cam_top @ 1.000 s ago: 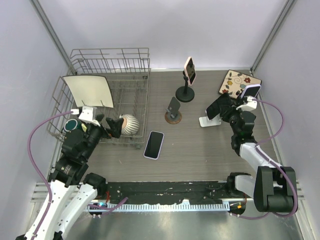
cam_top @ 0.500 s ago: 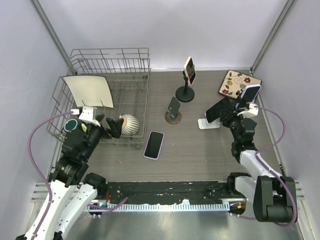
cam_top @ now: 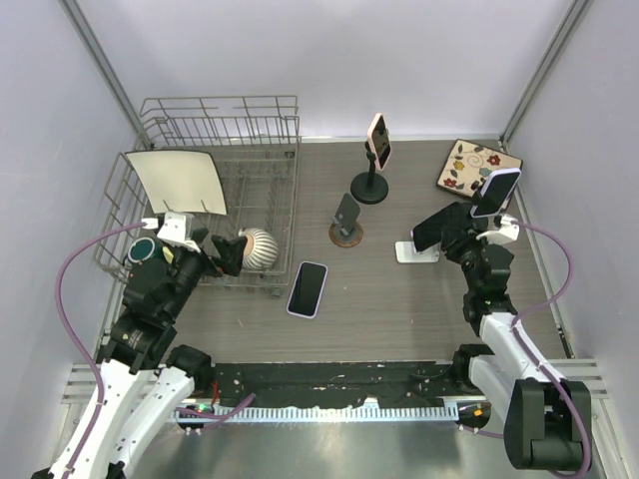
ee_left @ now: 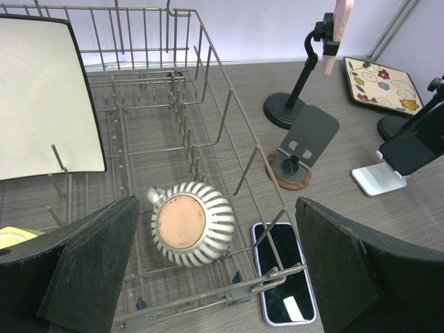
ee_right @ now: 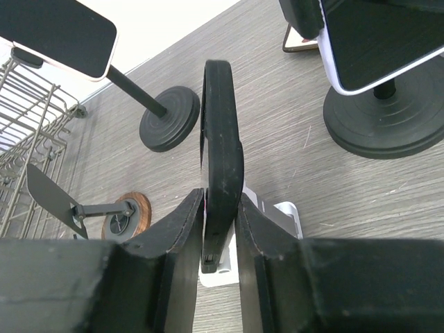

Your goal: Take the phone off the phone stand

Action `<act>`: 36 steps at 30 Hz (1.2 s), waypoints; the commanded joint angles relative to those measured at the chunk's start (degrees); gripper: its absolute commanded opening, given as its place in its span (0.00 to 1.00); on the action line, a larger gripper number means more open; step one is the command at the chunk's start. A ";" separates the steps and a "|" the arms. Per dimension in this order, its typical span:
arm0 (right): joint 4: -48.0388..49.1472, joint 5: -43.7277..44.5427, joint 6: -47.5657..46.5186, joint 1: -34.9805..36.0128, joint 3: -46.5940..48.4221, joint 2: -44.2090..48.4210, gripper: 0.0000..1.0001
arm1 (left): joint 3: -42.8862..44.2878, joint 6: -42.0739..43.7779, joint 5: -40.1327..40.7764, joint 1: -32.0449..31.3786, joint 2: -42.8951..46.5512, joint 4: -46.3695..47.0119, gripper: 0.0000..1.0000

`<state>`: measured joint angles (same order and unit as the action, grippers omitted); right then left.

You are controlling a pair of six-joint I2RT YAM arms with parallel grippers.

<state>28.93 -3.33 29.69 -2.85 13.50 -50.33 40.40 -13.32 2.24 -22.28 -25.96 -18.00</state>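
Observation:
My right gripper [cam_top: 451, 237] is shut on a black phone [cam_top: 435, 228] and holds it edge-on and tilted over the white stand [cam_top: 416, 252]. In the right wrist view the phone [ee_right: 222, 152] sits between my two fingers [ee_right: 175, 243], its lower end close over the stand [ee_right: 286, 216]; I cannot tell whether they touch. The left wrist view shows the phone [ee_left: 416, 147] and stand [ee_left: 378, 182] at the far right. My left gripper [cam_top: 226, 255] is open and empty over the front of the dish rack [cam_top: 270, 150].
A pink phone [cam_top: 377, 140] and a purple phone [cam_top: 495, 191] sit on black pole stands. A phone [cam_top: 308, 288] lies flat on the table. An empty grey stand [cam_top: 346, 218] stands mid-table. A flowered tile [cam_top: 469, 165] lies at back right. The rack holds a plate [cam_top: 180, 180] and a striped pot [cam_top: 258, 246].
My right arm has drawn back toward its base with the black phone in its grip, tilting it over the white stand. The left arm has not moved.

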 commanded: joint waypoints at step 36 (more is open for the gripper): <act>-1.68 0.09 -2.18 0.04 8.47 5.85 0.01 | -0.15 -0.39 -1.36 -0.22 1.08 1.74 1.00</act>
<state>23.94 -1.04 28.69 -2.63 17.08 -46.74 40.29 -13.30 1.65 -22.28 -25.56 -17.98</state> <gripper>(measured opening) 0.232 0.997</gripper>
